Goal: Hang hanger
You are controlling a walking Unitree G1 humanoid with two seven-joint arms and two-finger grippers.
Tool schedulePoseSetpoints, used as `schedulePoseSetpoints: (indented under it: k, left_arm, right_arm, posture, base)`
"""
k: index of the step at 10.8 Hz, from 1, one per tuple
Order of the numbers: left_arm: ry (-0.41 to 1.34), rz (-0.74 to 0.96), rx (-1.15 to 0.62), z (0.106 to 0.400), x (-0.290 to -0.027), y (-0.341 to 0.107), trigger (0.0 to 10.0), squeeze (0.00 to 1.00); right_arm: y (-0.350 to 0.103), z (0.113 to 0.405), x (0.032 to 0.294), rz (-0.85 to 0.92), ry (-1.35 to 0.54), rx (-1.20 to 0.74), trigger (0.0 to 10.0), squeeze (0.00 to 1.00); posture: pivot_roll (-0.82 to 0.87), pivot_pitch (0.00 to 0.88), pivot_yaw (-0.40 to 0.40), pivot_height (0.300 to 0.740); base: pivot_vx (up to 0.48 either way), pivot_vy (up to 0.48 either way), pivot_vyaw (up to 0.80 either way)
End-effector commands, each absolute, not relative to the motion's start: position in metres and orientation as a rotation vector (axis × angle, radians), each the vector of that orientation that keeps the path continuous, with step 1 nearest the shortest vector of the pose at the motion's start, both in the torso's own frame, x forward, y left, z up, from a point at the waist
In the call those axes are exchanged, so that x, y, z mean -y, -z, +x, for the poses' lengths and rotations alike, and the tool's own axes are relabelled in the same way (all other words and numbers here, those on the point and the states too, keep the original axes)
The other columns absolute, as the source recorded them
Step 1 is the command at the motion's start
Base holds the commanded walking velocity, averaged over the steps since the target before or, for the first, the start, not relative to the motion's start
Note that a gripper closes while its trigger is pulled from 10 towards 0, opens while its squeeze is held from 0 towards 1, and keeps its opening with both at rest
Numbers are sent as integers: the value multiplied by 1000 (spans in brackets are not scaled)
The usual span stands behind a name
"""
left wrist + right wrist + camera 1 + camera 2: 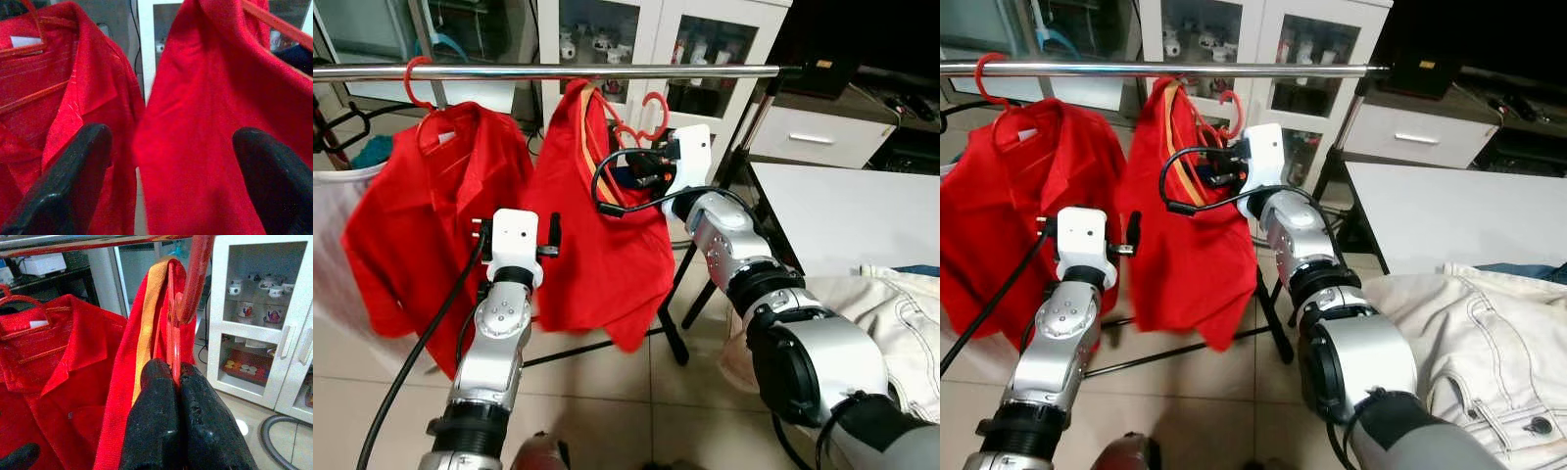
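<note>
A chrome rail (pixel 607 70) runs across the top of the rack. One red shirt (pixel 421 215) hangs from it on a red hanger (pixel 416 76). A second red shirt (pixel 597 245) is on another red hanger (pixel 172 347), whose hook (pixel 651 116) sits just below the rail. My right gripper (pixel 175 369) is shut on this hanger's neck, under the hook. My left gripper (pixel 516 231) is open and lower down, facing the gap between the two shirts, and holds nothing; its black fingers (pixel 73 171) are spread wide.
A white table (pixel 842 215) stands at the right, with pale jeans (pixel 891 313) at its near edge. The rack's black legs (pixel 671 323) spread over the tiled floor. Behind the rail is a white glass-door cabinet (pixel 695 39). White cloth (pixel 328 225) hangs at the far left.
</note>
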State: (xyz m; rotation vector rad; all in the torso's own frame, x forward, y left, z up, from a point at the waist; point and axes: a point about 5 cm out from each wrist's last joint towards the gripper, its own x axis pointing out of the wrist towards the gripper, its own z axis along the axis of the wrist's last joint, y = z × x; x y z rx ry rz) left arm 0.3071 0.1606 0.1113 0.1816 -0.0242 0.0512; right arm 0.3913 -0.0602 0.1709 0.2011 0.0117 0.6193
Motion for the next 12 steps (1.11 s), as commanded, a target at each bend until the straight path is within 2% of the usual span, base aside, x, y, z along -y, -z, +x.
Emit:
schedulePoseSetpoints:
  k: [1, 2, 5, 6, 10, 12]
  left_arm:
    - [-29, 177, 32, 307, -154, -114, 10000, 0]
    - [-30, 182, 34, 307, -154, -114, 10000, 0]
    - [-33, 179, 28, 308, -153, -113, 10000, 0]
    - [-29, 188, 24, 308, -152, -113, 10000, 0]
    - [-34, 197, 13, 308, -153, -112, 10000, 0]
    - [-46, 200, 4, 309, -155, -112, 10000, 0]
  right_arm:
    - [-179, 394, 71, 229, -588, 38, 0, 0]
    - [-178, 394, 72, 236, -581, 43, 0, 0]
    - [-177, 394, 75, 225, -576, 56, 0, 0]
    - [-176, 394, 76, 215, -567, 57, 0, 0]
    - [-174, 393, 77, 205, -566, 53, 0, 0]
    - [-173, 392, 75, 189, -580, 45, 0, 0]
  posture:
    - [159, 61, -108, 740]
    - [159, 61, -108, 740]
    - [159, 61, -108, 740]
    - [152, 64, -102, 740]
    - [152, 64, -102, 740]
    - [150, 69, -103, 740]
  base:
    - [0, 409, -775]
    - [0, 0, -763]
    - [0, 0, 0]
    - [0, 0, 688]
    - [0, -423, 612]
    - [285, -383, 522]
